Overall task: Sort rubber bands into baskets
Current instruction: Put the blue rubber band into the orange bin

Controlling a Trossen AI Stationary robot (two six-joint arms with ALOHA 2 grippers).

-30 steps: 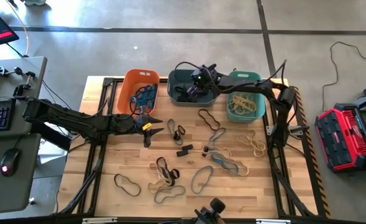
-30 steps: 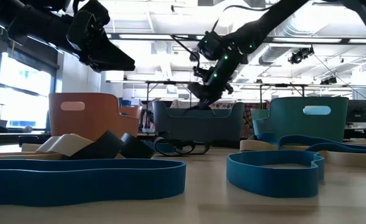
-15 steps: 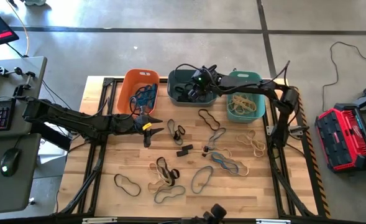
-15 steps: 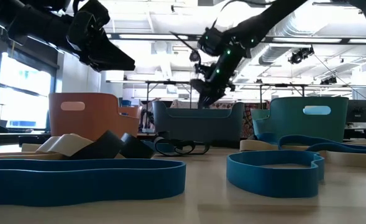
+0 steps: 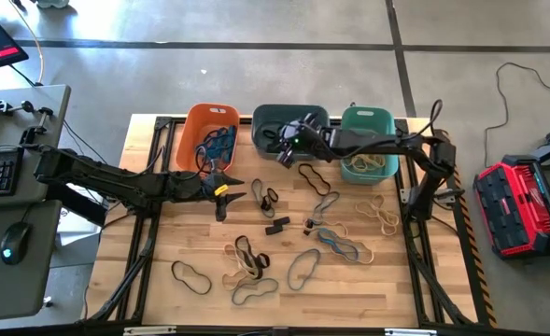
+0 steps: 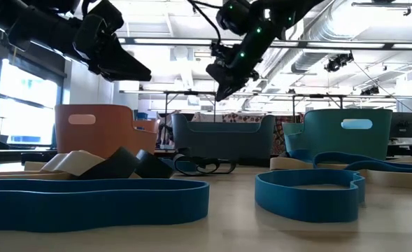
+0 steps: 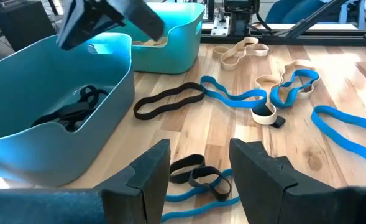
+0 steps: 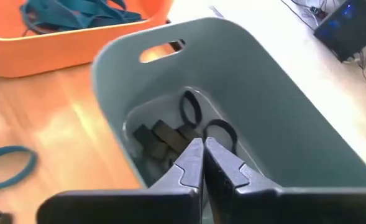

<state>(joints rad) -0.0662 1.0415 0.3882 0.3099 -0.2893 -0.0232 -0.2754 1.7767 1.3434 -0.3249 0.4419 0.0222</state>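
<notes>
In the upper middle of the high view, three baskets stand in a row along the far edge of the wooden table (image 5: 200, 303): the orange basket (image 5: 192, 126) with blue bands inside, the slate basket (image 5: 267, 117) in the centre with dark bands lying at its bottom, and the teal basket (image 5: 383, 119) to its right with tan bands in it. The right gripper (image 5: 284, 150) hangs over the near rim of the slate basket, well above the table in the low view, its fingers (image 8: 194, 163) pressed together with nothing between them. The left gripper (image 5: 240, 191) hovers at centre left of the high view, just below the orange basket, its fingers (image 7: 146, 177) standing apart and empty over a small tangle of black and blue bands.

Loose rubber bands (image 5: 331, 245) are scattered over the lower and right parts of the table: a black loop (image 5: 313, 175) just below the slate basket, tan loops (image 5: 379, 215) toward the right edge, a blue and tan cluster in the middle, a dark loop (image 5: 190, 277) at lower left, and more tan and dark ones near the bottom centre. In the low view, wide blue bands (image 6: 307, 194) fill the foreground.
</notes>
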